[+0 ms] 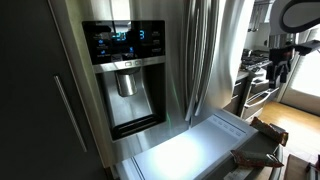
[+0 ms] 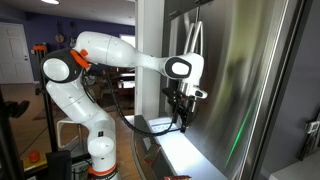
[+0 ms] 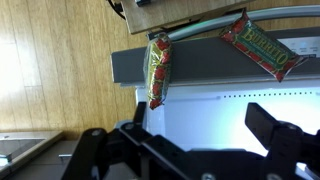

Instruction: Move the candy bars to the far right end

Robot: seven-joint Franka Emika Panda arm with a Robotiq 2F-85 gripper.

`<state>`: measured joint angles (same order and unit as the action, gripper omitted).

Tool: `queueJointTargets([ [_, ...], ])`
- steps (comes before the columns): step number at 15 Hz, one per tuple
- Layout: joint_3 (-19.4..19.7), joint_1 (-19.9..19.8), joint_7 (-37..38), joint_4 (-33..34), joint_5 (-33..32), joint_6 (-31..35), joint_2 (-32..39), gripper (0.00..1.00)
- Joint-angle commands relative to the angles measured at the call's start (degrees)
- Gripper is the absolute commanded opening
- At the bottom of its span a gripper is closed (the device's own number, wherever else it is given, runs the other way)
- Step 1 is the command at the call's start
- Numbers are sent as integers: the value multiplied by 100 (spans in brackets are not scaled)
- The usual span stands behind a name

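Steel fridge front (image 1: 200, 60) fills 9 to 1 o'clock. Black dispenser recess (image 1: 135, 105) at 10 o'clock, with a blue-lit display (image 1: 122, 42) above it. Pale cylinder (image 1: 125, 82) inside the recess, identity unclear. Pale flat surface (image 1: 195, 152) at 5 o'clock. Robot arm (image 1: 297, 18) at 2 o'clock with a dark pincer (image 1: 276, 62) beneath, too small to read. Wood floor (image 1: 297, 120) at 4 o'clock.

The pincer (image 3: 175, 122) hung over the surface (image 3: 225, 110) with jaws spread and nothing between them. Bare surface lay ahead of it. At the rim, the greenish candy bar (image 3: 159, 70) and the red candy bar (image 3: 262, 47) lay apart, with an open gap between them. The fridge door (image 2: 250, 90) stood close beside the pincer, closing off that side.
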<state>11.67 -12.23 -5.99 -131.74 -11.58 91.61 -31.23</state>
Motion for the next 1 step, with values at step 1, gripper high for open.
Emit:
queueJointTargets([
  [1, 28, 35, 11, 13, -11, -15, 4, 100],
])
